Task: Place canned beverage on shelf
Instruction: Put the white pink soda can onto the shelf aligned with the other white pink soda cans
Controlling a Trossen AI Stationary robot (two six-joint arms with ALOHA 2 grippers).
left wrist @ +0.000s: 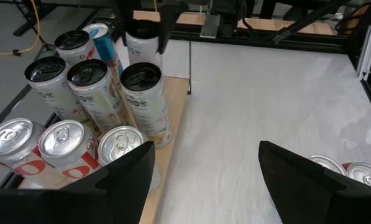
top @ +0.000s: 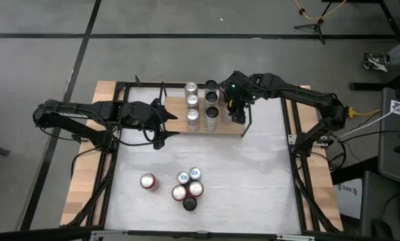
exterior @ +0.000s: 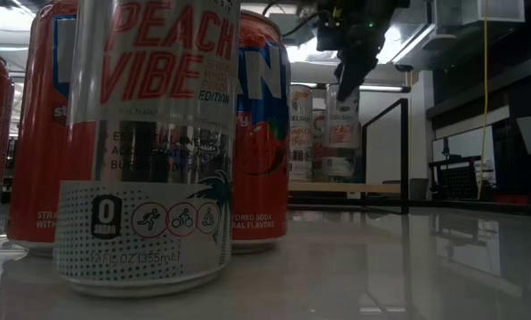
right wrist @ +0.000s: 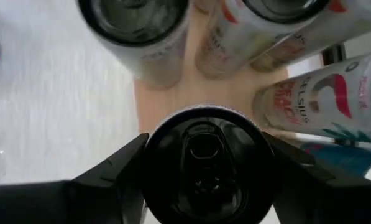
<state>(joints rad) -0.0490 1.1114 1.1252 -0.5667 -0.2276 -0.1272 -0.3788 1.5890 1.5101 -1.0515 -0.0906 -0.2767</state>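
The shelf [top: 176,104] is a light-wood board at the table's far middle, with several cans [top: 192,102] standing upright on it. My right gripper [top: 236,110] hangs over the shelf's right end, shut on a black-topped can [right wrist: 204,155]. My left gripper [top: 163,124] hovers open at the shelf's left end with nothing between its fingers [left wrist: 129,174]. Several more cans [top: 188,187] stand on the white tabletop near its front edge. My right gripper pinches the can between its two fingers, on opposite sides just below the top rim [right wrist: 149,149]. The fingers [right wrist: 110,177] come steeply from above. The can is upright over the wooden board [right wrist: 185,96]. Whether its bottom rests on the board cannot be told.
A single red can [top: 148,181] stands apart, left of the front cluster. Thin black rod uprights [top: 246,124] stand at the shelf's right end, close to my right gripper. Bare white tabletop [top: 253,167] lies between shelf and front cans. In the low view, big cans [exterior: 149,142] fill the foreground.
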